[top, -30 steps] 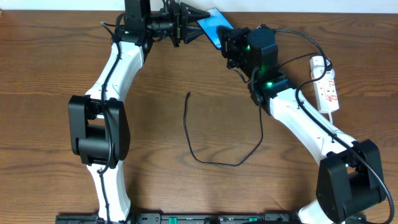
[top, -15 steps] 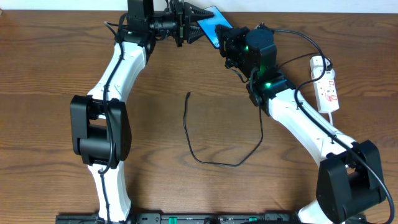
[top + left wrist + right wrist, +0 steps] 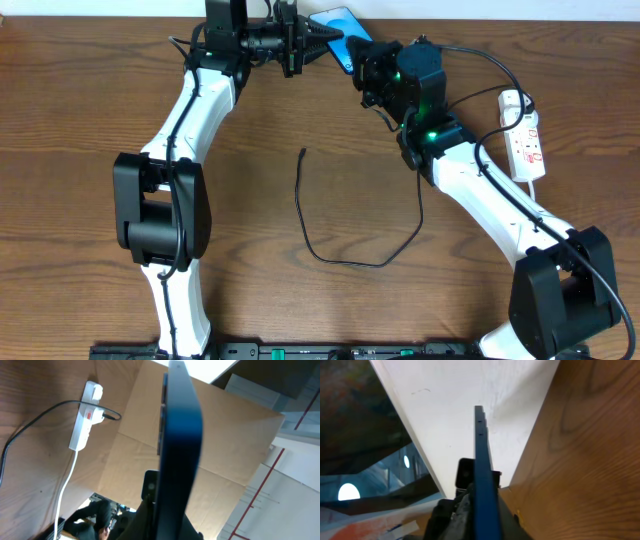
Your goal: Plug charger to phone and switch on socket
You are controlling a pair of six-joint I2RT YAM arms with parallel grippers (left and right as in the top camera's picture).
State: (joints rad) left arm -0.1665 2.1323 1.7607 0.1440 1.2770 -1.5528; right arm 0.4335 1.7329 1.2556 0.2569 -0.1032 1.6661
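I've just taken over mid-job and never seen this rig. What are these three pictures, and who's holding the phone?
Two white robot arms work at a wooden table. The wide picture looks down from above; the other two come from cameras on each wrist, both seeing the phone edge-on. The left gripper is shut on it; the right gripper flanks it too, but its grip is unclear. The black cable lies curled mid-table, the power strip by the right arm.
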